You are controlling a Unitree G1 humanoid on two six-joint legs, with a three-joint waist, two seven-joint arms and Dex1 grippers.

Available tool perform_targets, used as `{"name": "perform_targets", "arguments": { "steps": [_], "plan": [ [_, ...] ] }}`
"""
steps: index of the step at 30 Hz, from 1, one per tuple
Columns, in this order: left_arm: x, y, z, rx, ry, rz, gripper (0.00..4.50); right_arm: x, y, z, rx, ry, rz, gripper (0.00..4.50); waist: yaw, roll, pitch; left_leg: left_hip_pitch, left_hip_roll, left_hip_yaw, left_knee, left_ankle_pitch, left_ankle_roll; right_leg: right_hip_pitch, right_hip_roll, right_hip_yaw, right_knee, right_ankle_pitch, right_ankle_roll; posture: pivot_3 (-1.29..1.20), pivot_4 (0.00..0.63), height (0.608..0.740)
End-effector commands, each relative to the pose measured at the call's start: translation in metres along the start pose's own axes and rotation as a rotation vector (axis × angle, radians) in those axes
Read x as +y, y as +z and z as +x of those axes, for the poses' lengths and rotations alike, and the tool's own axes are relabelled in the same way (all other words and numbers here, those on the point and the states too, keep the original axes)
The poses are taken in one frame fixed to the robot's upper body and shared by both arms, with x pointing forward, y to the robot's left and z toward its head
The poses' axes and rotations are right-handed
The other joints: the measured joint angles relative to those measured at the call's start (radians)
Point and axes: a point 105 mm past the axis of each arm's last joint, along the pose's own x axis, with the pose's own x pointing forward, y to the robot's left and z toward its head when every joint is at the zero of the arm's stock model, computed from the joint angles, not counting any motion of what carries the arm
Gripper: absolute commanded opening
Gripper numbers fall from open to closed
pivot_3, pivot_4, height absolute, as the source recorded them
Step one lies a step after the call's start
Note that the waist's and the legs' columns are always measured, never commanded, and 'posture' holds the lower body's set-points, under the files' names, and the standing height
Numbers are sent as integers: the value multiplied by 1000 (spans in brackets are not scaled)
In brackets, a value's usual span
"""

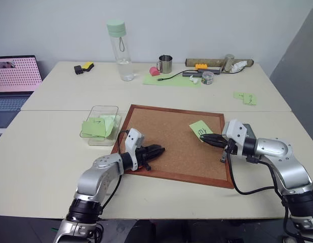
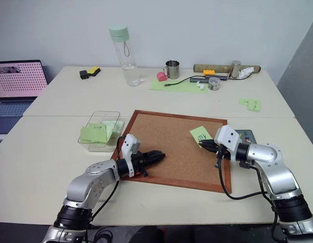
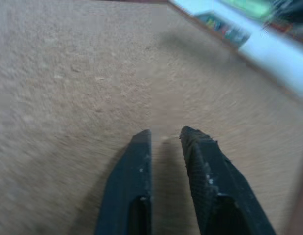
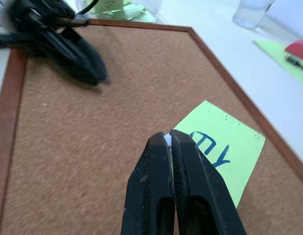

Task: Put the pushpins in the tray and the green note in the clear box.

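Pinching a pale pinhead, the right gripper (image 4: 169, 138) sat shut just off the green note (image 4: 225, 149), prob. freeing it; left gripper (image 3: 164, 137), at its 9 o'clock, slightly open, empty.

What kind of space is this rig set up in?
Likely an office or lab workspace: pale tables pushed together against a plain wall, an open laptop at one side, and desk clutter such as a cork board, sticky notes and a water bottle.

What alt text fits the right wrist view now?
The right gripper, shut on a small white bit, hovers over the cork board beside the green note. The left gripper sits farther across the board.
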Motion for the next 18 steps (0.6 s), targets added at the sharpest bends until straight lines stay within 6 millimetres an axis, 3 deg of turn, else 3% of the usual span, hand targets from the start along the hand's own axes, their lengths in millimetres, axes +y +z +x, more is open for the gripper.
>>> {"name": "perform_targets", "arguments": {
  "steps": [1, 7, 12, 18],
  "plan": [
    [-27, 23, -3, -127, -107, -214, 2090, -9, 16, 2, -43, -42, -148, 0, 1, 0, 0, 0, 0, 0, 0, 0, 0, 0, 0, 0, 0, 0, 0, 0, 150, 740],
    [-51, 32, 12, -205, -205, -407, 3073, -7, 25, 6, -51, -15, -310, 0, 3, -2, 1, 0, -1, 0, 1, 0, -1, 1, 0, 0, 0, 0, 0, 0, 150, 740],
    [-49, 37, 32, -211, -183, -418, 4113, -2, 33, 8, -66, 14, -395, 0, 4, -3, 2, 0, -1, -1, 1, 3, -5, 1, 0, -1, 0, 0, 0, 0, 150, 740],
    [-54, 38, 55, -192, -210, -425, 4166, 8, 37, 12, -59, 72, -473, 0, 4, -4, 2, 0, -1, 0, 1, 3, -6, 1, 0, 0, 0, 0, 0, 0, 150, 740]
  ]
}}
